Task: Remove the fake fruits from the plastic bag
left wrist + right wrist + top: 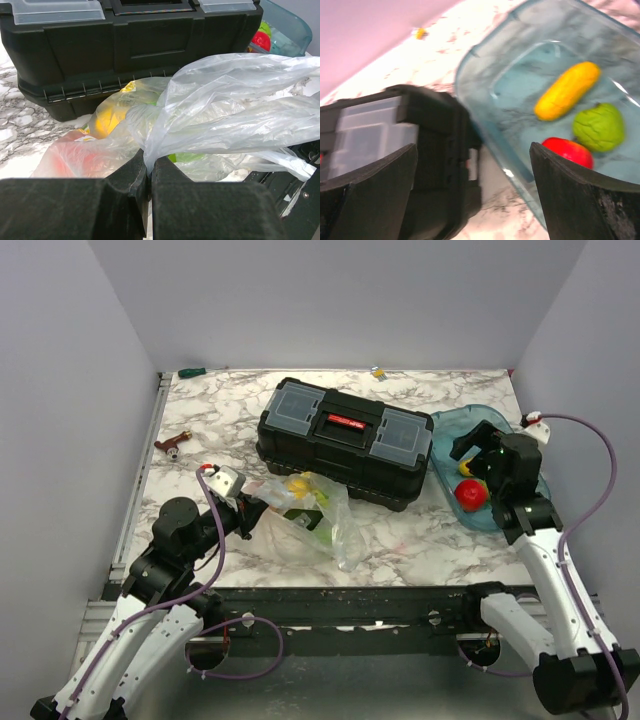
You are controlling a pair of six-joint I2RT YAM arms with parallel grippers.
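The clear plastic bag [312, 515] lies crumpled in front of the black toolbox, with yellow, green and red fake fruits showing through its film [107, 117]. My left gripper [149, 167] is shut on a gathered fold of the plastic bag [220, 100] at its left end. My right gripper [475, 150] hangs open above the left rim of the blue tray [480, 75], nothing between its fingers. In the tray lie a yellow fruit [567, 90], a green fruit [599, 126] and a red fruit [568, 151]. From above the red fruit [471, 494] shows beside my right gripper [478, 455].
The black toolbox [345, 440] stands mid-table, lid shut, between the bag and the tray [452, 425]. A brown-handled tool [172, 445] lies at the left, a green item [191, 371] and a small yellow piece [378, 371] at the back edge.
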